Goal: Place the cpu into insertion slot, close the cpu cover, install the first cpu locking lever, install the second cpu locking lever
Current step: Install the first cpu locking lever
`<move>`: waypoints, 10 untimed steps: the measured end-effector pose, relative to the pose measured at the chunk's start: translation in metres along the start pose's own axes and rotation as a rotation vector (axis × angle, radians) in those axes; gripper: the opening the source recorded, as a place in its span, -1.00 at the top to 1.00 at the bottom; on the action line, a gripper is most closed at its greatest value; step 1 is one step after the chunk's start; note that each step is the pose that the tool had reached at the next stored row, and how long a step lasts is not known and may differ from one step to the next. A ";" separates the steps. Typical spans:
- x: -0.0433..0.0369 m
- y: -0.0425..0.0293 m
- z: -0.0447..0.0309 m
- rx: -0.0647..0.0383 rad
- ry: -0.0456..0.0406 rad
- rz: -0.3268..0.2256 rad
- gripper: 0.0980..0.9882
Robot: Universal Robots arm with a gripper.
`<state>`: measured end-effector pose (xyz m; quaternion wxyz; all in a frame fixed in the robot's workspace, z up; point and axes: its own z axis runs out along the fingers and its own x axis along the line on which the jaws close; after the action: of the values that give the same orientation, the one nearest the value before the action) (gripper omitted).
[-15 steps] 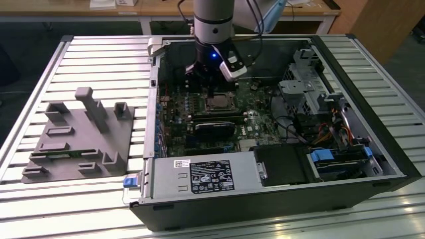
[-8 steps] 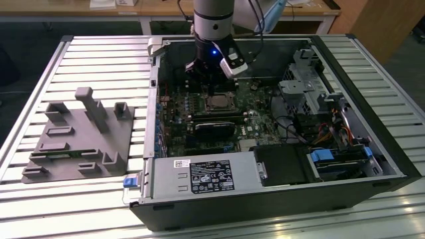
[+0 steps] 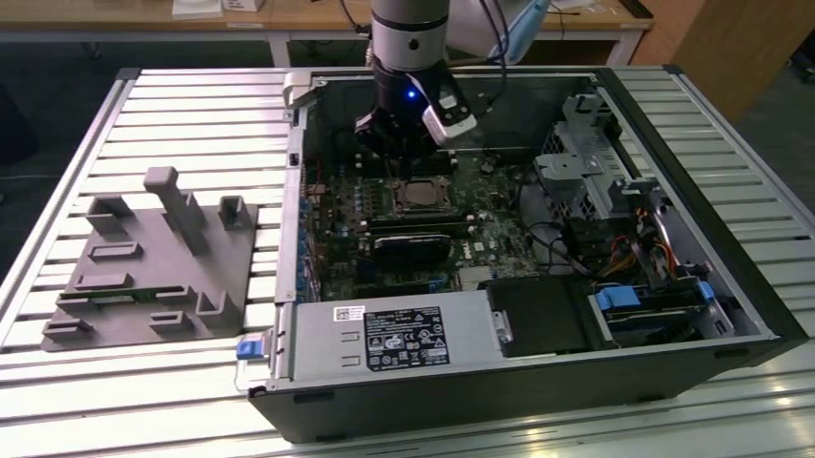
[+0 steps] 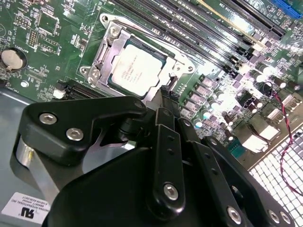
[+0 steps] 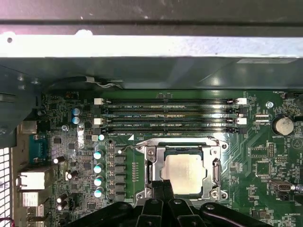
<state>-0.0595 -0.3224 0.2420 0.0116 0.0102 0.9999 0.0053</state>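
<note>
**Item: the cpu** [image 5: 185, 173]. Flat square chip with a dull silver top, seated in the insertion slot [image 5: 211, 192] on the green motherboard [image 5: 265, 165]. It lies level, and its top shows through the window of the frame above it.

**Item: the cpu cover** [image 4: 103, 53]. Thin silvery frame, lying flat over the chip. A thin wire lever [image 5: 180, 140] runs along the socket edge nearest the coin cell (whether it is latched cannot be told).

**Item: gripper** [image 5: 161, 185]. Black, on the single arm. In the first wrist view its two fingers [image 5: 156, 189] stand pressed together with nothing seen between them. The tips are at the socket rim, on the side toward the rear ports. Whether they touch the rim cannot be told.

**Setting.** An open computer case [image 3: 694, 239] lies on a slatted metal table [image 3: 191, 114], with the arm reaching down into it in the exterior view. A power supply [image 3: 395, 336] sits in the case's near part. A grey fixture plate [image 3: 153, 277] rests on the table, at the exterior view's left of the case. A coin cell [image 5: 284, 125] sits on the board near the socket.
</note>
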 end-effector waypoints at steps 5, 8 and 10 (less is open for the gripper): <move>0.0025 0.0000 -0.0003 0.000 -0.0020 0.000 0.98; 0.0061 -0.0001 -0.0004 0.000 -0.0029 0.000 0.98; 0.0084 -0.0001 -0.0004 0.000 -0.0034 0.000 0.98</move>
<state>-0.0679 -0.3224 0.2422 0.0133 0.0102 0.9998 0.0053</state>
